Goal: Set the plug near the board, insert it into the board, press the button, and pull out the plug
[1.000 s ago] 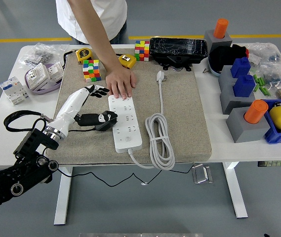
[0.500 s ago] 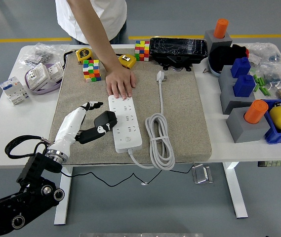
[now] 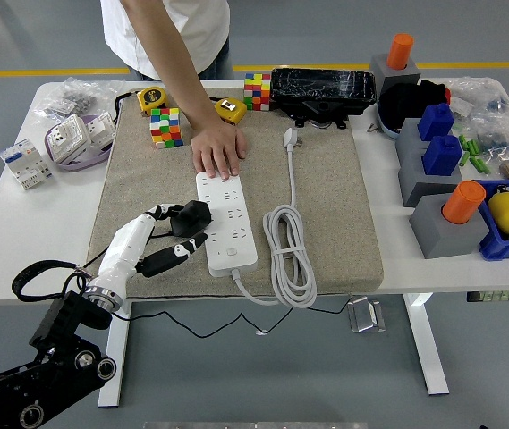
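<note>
The left hand (image 3: 169,234) pinches a black plug (image 3: 191,214) between its upper fingers and thumb, with the lower fingers stretched out loosely toward the white board (image 3: 226,222). Compared with a second ago, the arm has drawn back toward the table's near edge and the wrist has turned, but the plug still sits in much the same spot at the board's left edge, apparently just touching or overlapping it, as it did earlier. Whether its prongs point down at a socket cannot be told from here.

Just beyond the hand, past the plug, a person's hand (image 3: 218,149) rests flat on the far end of the board, holding it steady, as it did in both earlier frames. To the right of the board lies a coiled white cable (image 3: 291,253), unmoved.

By my reading, bringing the plug near the board is about finished, and the insertion is starting: the plug needs lining up over a socket and pressing down. The button at the board's near end is untouched.
</note>
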`<act>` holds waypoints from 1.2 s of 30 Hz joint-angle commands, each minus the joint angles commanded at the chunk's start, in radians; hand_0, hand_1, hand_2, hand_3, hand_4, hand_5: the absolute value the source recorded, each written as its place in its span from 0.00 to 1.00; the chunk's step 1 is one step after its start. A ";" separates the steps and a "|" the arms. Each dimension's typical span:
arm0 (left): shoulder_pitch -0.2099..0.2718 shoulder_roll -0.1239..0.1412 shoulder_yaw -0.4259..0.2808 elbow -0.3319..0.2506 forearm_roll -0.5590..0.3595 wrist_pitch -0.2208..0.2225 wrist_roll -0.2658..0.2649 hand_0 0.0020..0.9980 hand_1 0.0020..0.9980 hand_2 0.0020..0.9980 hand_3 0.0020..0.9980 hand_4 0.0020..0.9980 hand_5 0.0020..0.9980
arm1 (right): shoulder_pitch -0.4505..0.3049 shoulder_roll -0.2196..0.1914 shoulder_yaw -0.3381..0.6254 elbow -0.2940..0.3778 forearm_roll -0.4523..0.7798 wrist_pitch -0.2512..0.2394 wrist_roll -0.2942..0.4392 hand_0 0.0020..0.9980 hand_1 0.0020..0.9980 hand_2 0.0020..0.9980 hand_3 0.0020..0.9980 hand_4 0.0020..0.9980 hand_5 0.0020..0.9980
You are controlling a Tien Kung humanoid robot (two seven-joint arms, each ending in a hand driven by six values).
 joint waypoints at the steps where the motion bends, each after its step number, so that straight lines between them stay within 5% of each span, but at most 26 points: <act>1: -0.001 0.000 0.002 0.000 -0.003 0.000 0.000 0.83 0.82 0.81 0.81 0.89 0.79 | 0.000 0.000 0.000 0.000 0.000 0.000 0.000 0.61 0.64 0.66 0.56 0.95 0.49; 36: -0.121 -0.023 0.083 0.008 0.032 -0.052 0.032 0.82 0.81 0.79 0.80 0.87 0.76 | 0.004 0.001 0.006 0.006 -0.002 -0.001 0.002 0.61 0.64 0.66 0.56 0.95 0.49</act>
